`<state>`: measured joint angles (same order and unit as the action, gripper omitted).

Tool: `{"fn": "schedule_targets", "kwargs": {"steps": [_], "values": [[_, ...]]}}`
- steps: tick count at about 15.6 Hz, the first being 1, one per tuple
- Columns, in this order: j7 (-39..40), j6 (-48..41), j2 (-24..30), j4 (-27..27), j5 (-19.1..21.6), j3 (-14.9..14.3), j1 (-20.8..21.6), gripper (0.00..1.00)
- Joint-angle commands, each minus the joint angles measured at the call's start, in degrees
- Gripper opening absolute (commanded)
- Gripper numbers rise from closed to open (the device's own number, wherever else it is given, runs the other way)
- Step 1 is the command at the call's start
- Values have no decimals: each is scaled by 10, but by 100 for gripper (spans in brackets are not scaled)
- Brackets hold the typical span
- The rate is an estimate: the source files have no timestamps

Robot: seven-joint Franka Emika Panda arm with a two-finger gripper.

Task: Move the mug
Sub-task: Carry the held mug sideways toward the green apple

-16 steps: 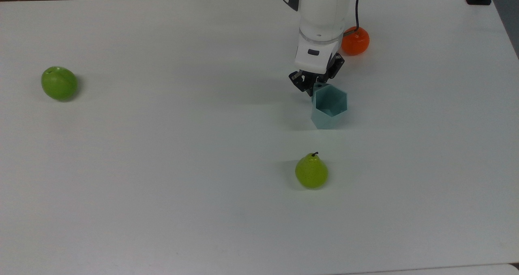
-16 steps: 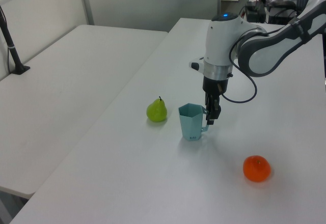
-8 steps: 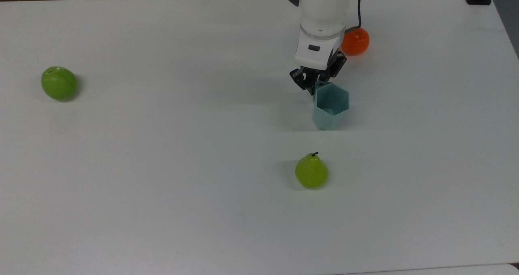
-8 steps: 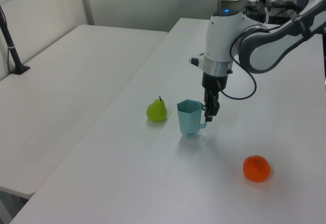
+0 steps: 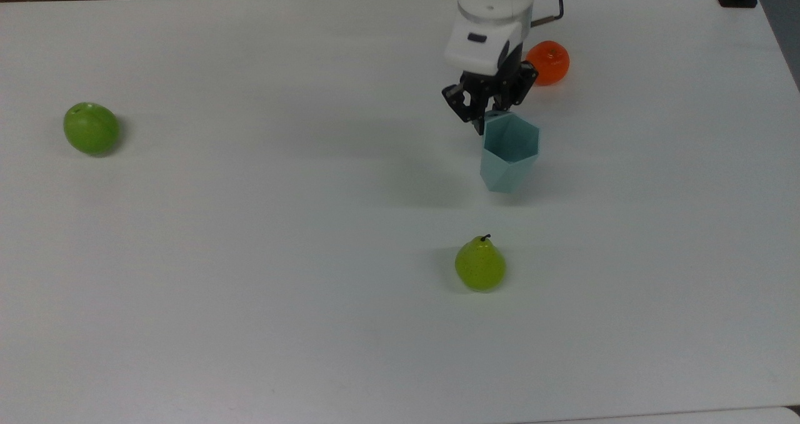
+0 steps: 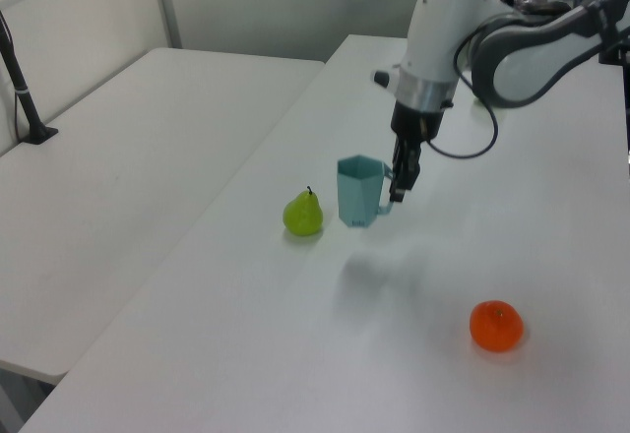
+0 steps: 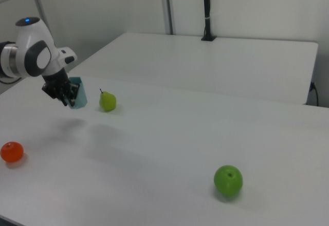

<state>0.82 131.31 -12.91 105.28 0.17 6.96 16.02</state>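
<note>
1. Taking the pear [image 5: 480, 265] as landmark, it sits nearest the top view's lower edge on the white worktop [image 5: 250, 255].
2. Beyond the pear, the mug [image 5: 508, 152] hangs clear of the worktop, tilted, its shadow below.
3. The tool [image 5: 489, 106] is clamped on the mug's handle.
4. Past the pear and mug lies the orange [image 5: 548, 62].
5. The green apple [image 5: 91, 128] sits well apart, toward the top view's left.
</note>
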Motion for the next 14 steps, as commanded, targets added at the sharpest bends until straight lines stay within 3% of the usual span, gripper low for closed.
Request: {"fn": "schedule_targets", "kwargs": {"steps": [1,4,10,14], "values": [[-13,-45,77,15,-2,-6,-17,0],[-13,-97,118,15,-1,-22,-27,0],[1,-177,172,21,-1,-100,-19,0],[68,-202,195,39,-1,-154,-19,0]]}}
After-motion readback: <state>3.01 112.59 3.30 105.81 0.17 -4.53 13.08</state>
